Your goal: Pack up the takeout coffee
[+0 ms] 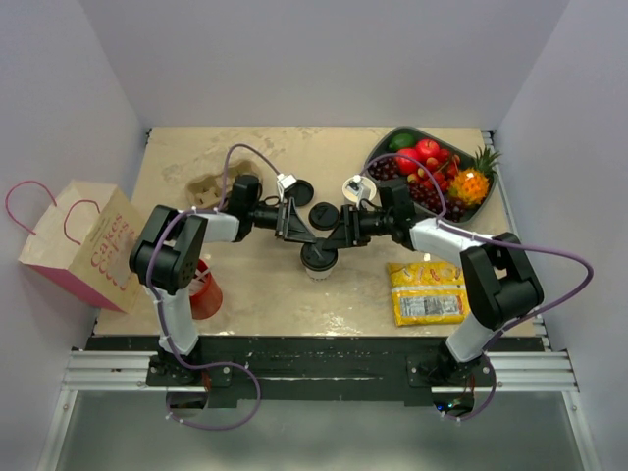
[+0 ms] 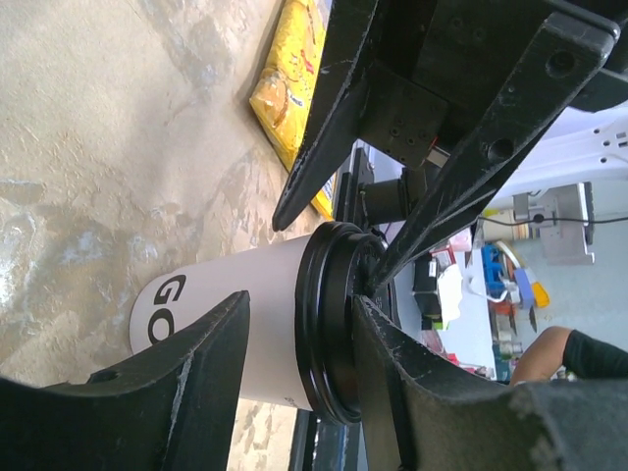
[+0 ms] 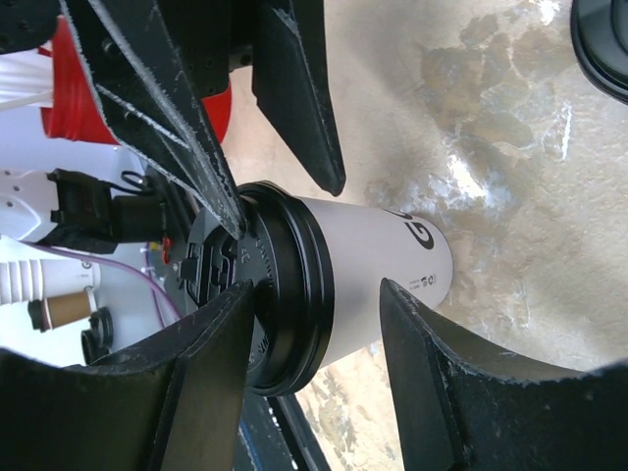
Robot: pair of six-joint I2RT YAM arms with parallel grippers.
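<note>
The takeout coffee point(image 1: 319, 258), a white paper cup with dark lettering and a black lid, stands upright on the table between both arms. My left gripper point(image 1: 300, 235) and right gripper point(image 1: 339, 235) meet over it from either side. In the left wrist view the open left gripper point(image 2: 299, 299) straddles the lid rim point(image 2: 322, 334): one finger lies on the lid top, the other beside the cup wall point(image 2: 270, 324). In the right wrist view the open right gripper point(image 3: 319, 287) straddles the cup point(image 3: 378, 245) the same way, one finger on the lid point(image 3: 294, 294).
Two spare black lids point(image 1: 299, 190) point(image 1: 322, 215) lie just behind the cup. A cardboard cup carrier point(image 1: 206, 188) sits at the back left, a paper bag point(image 1: 83, 245) at the left edge, a red cup point(image 1: 205, 291) by the left arm, a yellow packet point(image 1: 427, 292) and a fruit bowl point(image 1: 432, 172) on the right.
</note>
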